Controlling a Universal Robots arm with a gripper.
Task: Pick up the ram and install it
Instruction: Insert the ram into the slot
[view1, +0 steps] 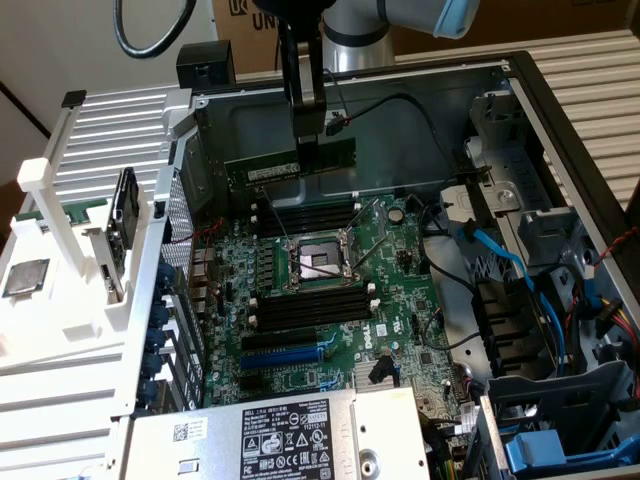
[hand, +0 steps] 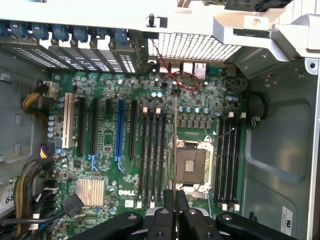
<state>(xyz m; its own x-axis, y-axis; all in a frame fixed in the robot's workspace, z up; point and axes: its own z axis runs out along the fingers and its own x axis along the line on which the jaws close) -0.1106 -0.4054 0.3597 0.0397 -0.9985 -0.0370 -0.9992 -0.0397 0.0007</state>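
Pinching what, that claw (view1: 309, 140)? asks Mia.

The ram (view1: 300, 168), says Tom. Its two fingers are pressed on the top edge, near the middle. The long green stick hangs down from them.

Where is it? asks Mia.

Up in the air, inside the open computer case (view1: 420, 75), says Tom. It is not touching the big green board (view1: 400, 290). In the exterior view it hangs near the back wall, above the black slots (view1: 305, 215) on the far side of the square socket (view1: 315, 262). It lies the same way as the slots do.

So which step is this? asks Mia.

The picking up looks done, says Tom. The putting in is not. The stick is held over the board and sits in no slot yet.

Which slot is it over? asks Mia.

Hard to say, says Tom. The wrist view shows the ram (hand: 175, 145) edge on, like a thin line, so it could be over any of them.

What does putting it in need? asks Mia.

Care, I would say, answers Tom. The bottom edge has to sit right over one empty slot, straight and not tilted. The white clips (view1: 255, 218) at both ends must be open. Then it wants a firm push straight down.
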